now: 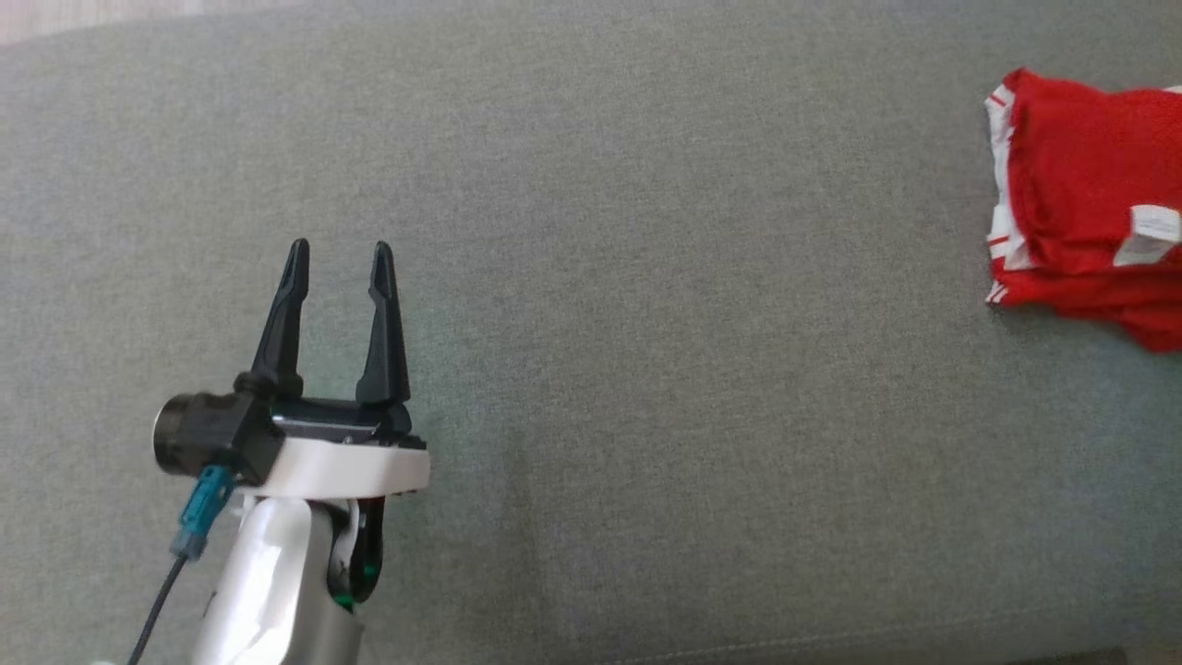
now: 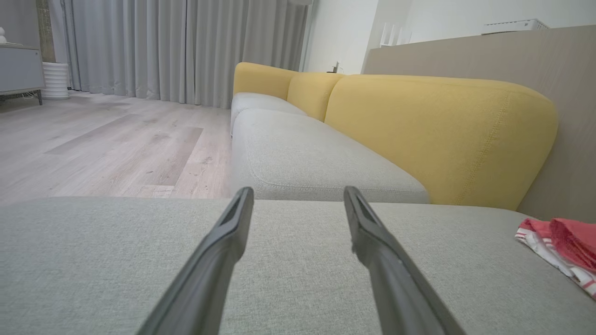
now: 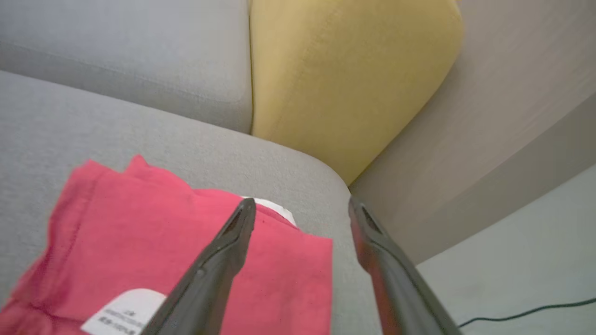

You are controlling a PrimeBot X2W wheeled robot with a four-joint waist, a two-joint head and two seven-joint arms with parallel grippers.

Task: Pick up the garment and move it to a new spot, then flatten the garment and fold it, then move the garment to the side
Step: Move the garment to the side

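The garment (image 1: 1080,194) is red with white striped trim and a white label, lying folded on the grey cushion (image 1: 591,277) at the far right of the head view. It shows again at the right edge of the left wrist view as the garment (image 2: 565,246). My left gripper (image 1: 337,249) stands open over bare cushion at the lower left, far from the garment, and its own view shows the left gripper (image 2: 298,195) with nothing between the fingers. In the right wrist view my right gripper (image 3: 301,207) is open just above the garment (image 3: 153,237), near its corner, holding nothing.
Yellow sofa backrests (image 2: 437,125) and a further grey seat (image 2: 302,158) lie beyond the cushion. A beige wall panel (image 3: 489,121) and pale floor with a dark cable (image 3: 526,311) lie past the cushion's corner. Wooden floor (image 2: 107,149) and curtains are at the far left.
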